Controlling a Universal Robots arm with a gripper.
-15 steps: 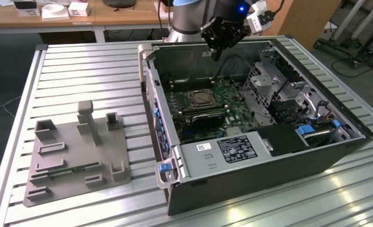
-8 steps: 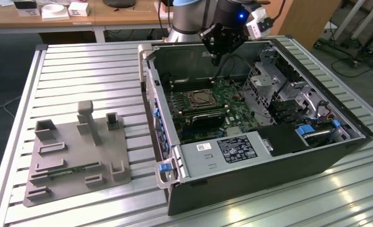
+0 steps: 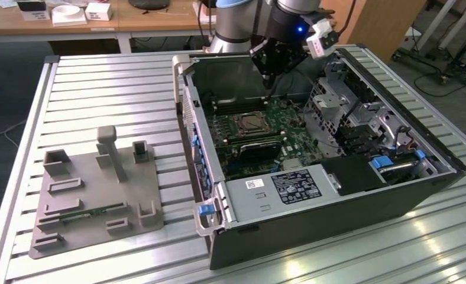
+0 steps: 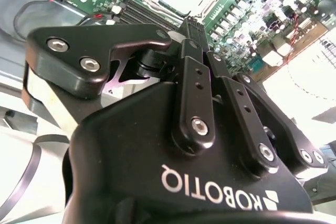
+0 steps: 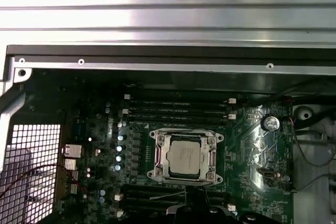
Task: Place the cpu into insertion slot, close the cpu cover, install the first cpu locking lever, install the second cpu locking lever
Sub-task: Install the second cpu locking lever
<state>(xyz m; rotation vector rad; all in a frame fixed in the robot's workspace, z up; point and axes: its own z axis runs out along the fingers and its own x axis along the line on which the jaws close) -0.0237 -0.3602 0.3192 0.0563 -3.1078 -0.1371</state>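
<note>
"Where's the gripper [image 3: 275, 66]?"

"Up over the open case [image 3: 187, 100], holding nothing that I can see. The jaws are closed."

"And the cpu [image 5: 185, 153]?"

"Below the jaws, seated in the slot [image 3: 239, 125]. The cover [image 5: 160, 155] looks folded down round it, so I'd judge placing and closing done and the levers the step in hand. I can't make out whether either lever is latched."

"What would that call for?"

"A careful drop beside the cover and a fine catch on a thin wire bar, I'd guess."

"Anything in the way?"

"The memory slots [image 5: 178, 109] run just beside the slot, and the case walls hem the jaws in. Red wires [image 5: 31, 182] lie well off to one side. The grey jig [image 3: 99, 189] sits outside the case, well apart"
</note>
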